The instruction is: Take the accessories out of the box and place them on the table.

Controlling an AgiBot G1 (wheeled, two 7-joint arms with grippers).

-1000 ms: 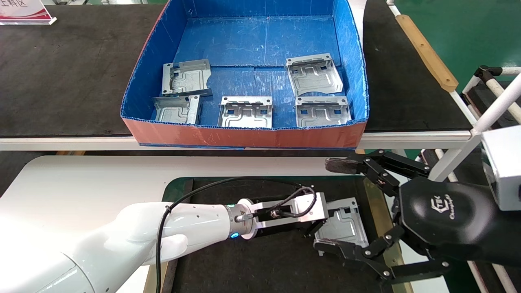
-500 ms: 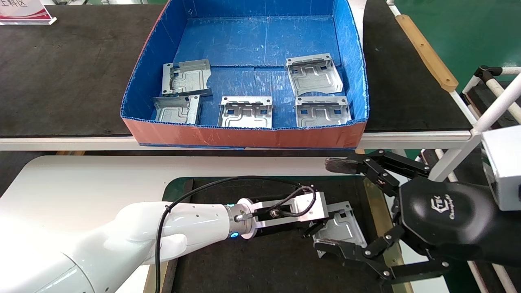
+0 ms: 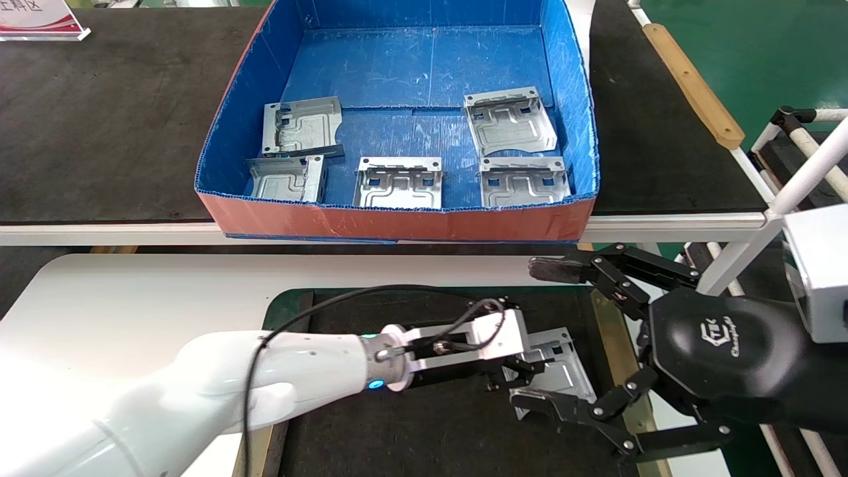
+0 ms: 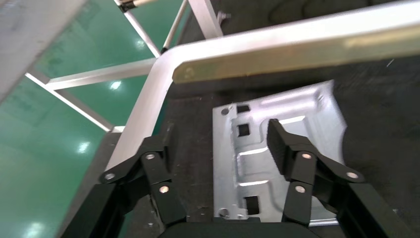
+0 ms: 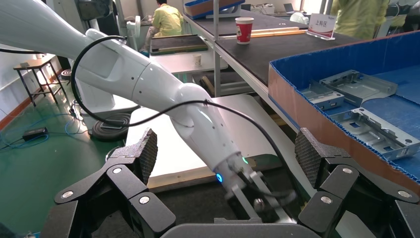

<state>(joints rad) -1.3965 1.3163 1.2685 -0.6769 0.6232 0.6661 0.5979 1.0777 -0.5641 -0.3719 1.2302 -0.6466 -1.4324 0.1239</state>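
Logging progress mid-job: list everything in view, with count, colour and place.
Accessories in the box: five, silver-grey, near the front wall; first at.
Accessory on the table: one, silver-grey, on the dark mat by its right edge.
Box: one, blue inside, orange-red front, on the dark bench.
Table: one, white, with a green-framed dark mat.
Sign: one, white and red, far left on the bench.
Left gripper: black, open, straddling one edge of the table accessory.
Right gripper: black, open, at the mat's right edge.
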